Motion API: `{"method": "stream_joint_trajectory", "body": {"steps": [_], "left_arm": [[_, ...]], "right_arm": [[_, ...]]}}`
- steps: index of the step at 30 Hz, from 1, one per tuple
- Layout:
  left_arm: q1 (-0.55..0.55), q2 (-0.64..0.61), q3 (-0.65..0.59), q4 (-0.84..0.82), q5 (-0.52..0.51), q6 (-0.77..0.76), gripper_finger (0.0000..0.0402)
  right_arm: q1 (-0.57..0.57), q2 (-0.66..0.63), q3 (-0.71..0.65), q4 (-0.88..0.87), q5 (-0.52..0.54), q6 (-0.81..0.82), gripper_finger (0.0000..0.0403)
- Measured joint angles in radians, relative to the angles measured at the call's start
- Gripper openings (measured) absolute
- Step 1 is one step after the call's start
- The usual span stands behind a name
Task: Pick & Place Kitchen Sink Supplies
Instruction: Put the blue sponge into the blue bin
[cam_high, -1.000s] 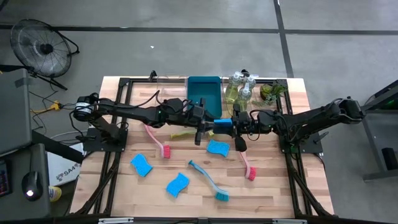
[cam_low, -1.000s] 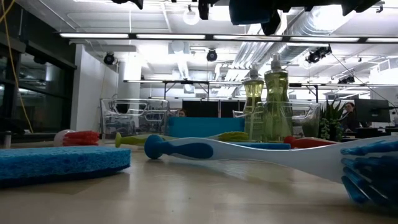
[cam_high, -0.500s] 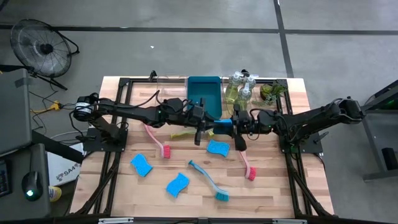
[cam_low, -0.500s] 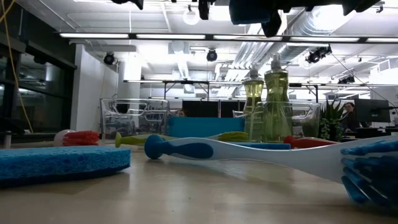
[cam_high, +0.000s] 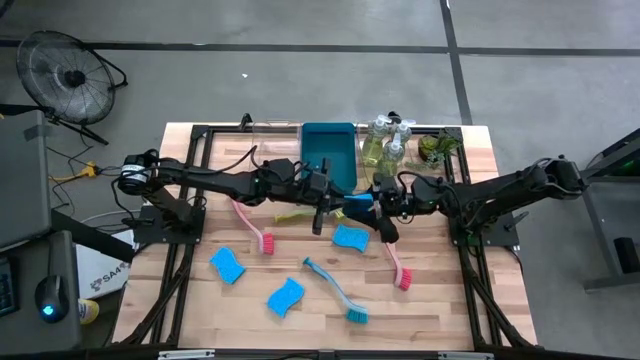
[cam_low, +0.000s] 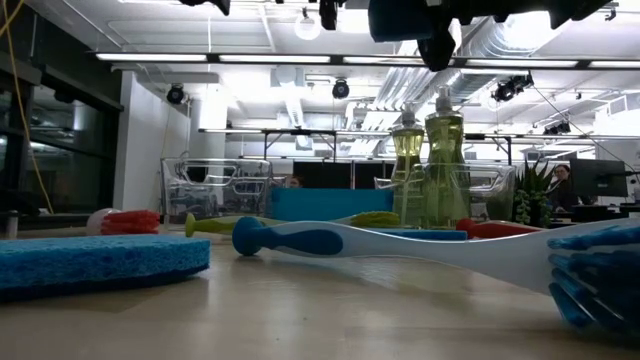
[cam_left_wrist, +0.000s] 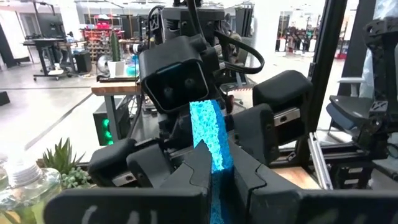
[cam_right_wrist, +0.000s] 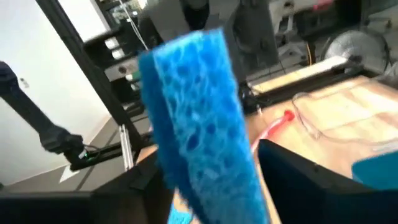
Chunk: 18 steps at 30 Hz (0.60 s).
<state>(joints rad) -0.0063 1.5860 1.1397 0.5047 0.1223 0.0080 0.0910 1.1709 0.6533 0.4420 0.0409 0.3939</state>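
A bright blue wavy-edged sponge (cam_left_wrist: 208, 140) was held in mid-air above the middle of the wooden table (cam_high: 440, 300), just in front of the blue rectangular bin (cam_high: 328, 150), where the two arms met. The left gripper (cam_left_wrist: 214, 171) was clamped shut on the sponge's lower edge, keeping it upright between the fingers. The right gripper (cam_high: 384, 212) was seen just beside it with its jaws parted around the same sponge, apparently releasing it; a hand-over from right to left was judged to be in progress, probably because the bin was better reached from the left side.

The rest was left lying on the table: three more blue sponges (cam_high: 285, 296), a teal long-handled brush (cam_high: 335, 290), two pink brushes (cam_high: 253, 225) and a yellow-green one (cam_high: 292, 215). The clear pump bottles (cam_high: 385, 140) stood at the far edge, right of the bin.
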Motion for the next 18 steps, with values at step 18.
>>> {"method": "stream_joint_trajectory", "body": {"steps": [18], "left_arm": [[0.189, -0.121, -0.001, -0.249, 0.118, 0.114, 0.0014]], "right_arm": [[0.000, -0.106, 0.000, -0.332, 0.080, 0.070, 0.0296]]}}
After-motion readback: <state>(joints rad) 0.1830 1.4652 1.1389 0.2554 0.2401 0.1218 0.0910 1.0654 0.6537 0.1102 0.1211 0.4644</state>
